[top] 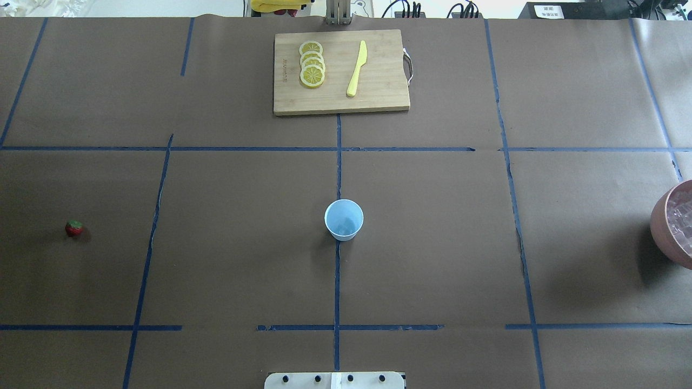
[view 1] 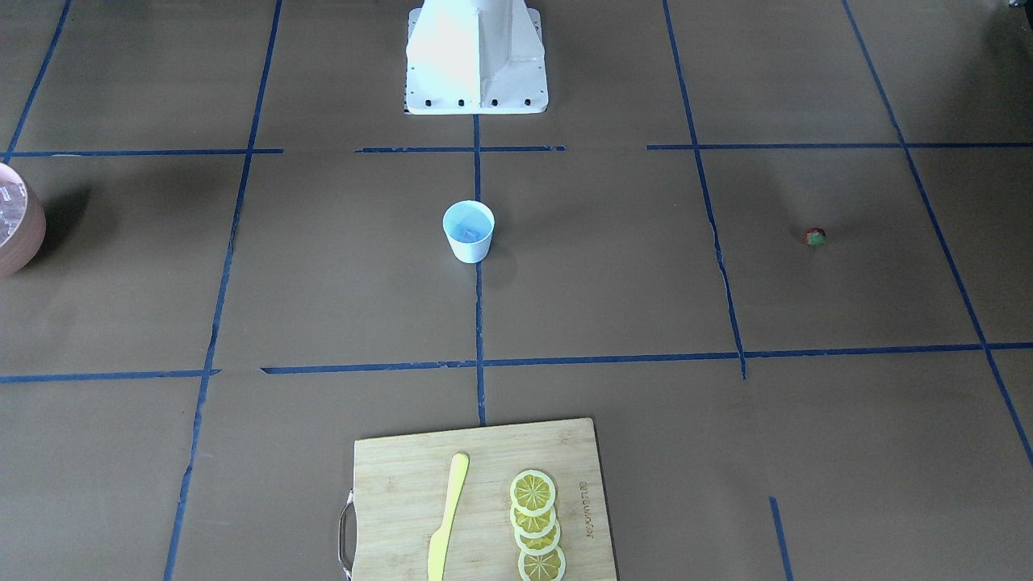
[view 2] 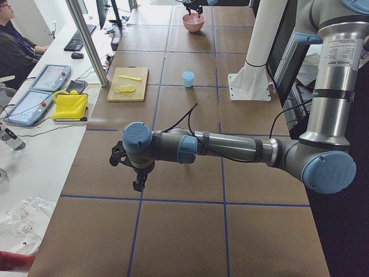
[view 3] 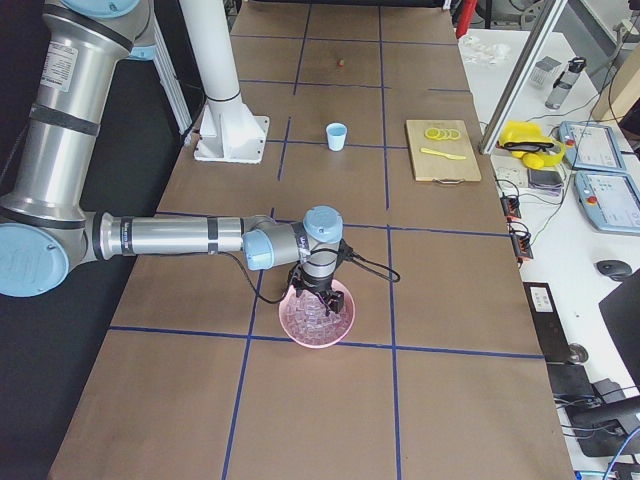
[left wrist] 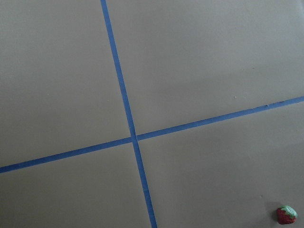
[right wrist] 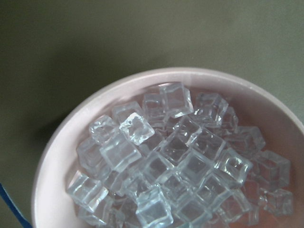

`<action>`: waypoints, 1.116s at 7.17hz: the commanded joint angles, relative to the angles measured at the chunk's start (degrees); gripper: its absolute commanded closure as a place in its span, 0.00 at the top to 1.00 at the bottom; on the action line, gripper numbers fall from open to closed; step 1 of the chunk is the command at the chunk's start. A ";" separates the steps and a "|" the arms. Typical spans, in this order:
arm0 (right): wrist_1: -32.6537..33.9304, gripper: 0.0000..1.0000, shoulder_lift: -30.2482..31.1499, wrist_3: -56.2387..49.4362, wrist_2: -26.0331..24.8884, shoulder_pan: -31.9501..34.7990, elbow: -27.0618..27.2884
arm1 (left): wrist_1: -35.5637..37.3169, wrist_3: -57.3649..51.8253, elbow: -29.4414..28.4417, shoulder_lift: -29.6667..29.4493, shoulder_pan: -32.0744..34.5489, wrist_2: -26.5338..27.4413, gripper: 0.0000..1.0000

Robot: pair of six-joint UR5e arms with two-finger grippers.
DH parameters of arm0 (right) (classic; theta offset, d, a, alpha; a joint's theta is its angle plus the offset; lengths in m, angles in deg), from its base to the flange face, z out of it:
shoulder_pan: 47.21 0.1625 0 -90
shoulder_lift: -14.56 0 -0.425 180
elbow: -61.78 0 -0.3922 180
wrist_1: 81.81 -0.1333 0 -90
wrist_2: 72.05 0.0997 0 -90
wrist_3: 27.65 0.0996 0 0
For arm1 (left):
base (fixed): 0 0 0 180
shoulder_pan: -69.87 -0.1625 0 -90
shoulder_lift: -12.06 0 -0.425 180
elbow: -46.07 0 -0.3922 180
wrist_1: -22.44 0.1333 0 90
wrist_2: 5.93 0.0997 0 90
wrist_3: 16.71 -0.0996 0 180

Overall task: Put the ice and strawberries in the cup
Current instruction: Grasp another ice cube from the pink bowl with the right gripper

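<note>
The white cup [top: 344,220] with a pale blue inside stands upright mid-table, also in the front view [view 1: 468,231]. The small red strawberry [top: 74,228] lies alone far on my left; it also shows at the bottom right of the left wrist view [left wrist: 286,215]. The ice [right wrist: 175,161] is a heap of clear cubes in the pink bowl [top: 662,227] at my far right. My left gripper [view 2: 138,183] hangs high over the table near the strawberry's end. My right gripper [view 3: 318,300] is over the bowl [view 3: 290,322]. The right one is open; I cannot tell whether the left one is open or shut.
A wooden cutting board [top: 378,92] at the far edge holds several lemon slices [top: 312,64] and a yellow knife [top: 357,69]. The robot's white base [view 1: 476,73] stands behind the cup. An operator [view 2: 14,46] sits beyond the table.
</note>
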 commanded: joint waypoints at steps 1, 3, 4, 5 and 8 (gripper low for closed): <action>-4.49 0.96 -0.25 0.97 -0.06 -0.86 -3.16 | -0.01 0.00 0.00 0.00 0.00 -0.04 1.00; -4.59 0.93 -0.34 1.51 0.64 -0.94 -2.90 | -0.01 0.00 0.00 0.09 0.00 0.05 1.00; -4.59 0.90 -0.25 1.42 0.82 -0.94 -2.73 | -0.01 0.00 0.00 0.18 0.00 -0.04 1.00; -4.94 0.89 -0.25 1.42 1.25 -1.03 -2.73 | -0.01 0.00 -0.09 0.18 0.00 0.05 1.00; -4.94 0.89 0.01 1.16 2.84 -1.03 -2.73 | -0.01 0.00 -0.09 0.18 0.00 0.05 1.00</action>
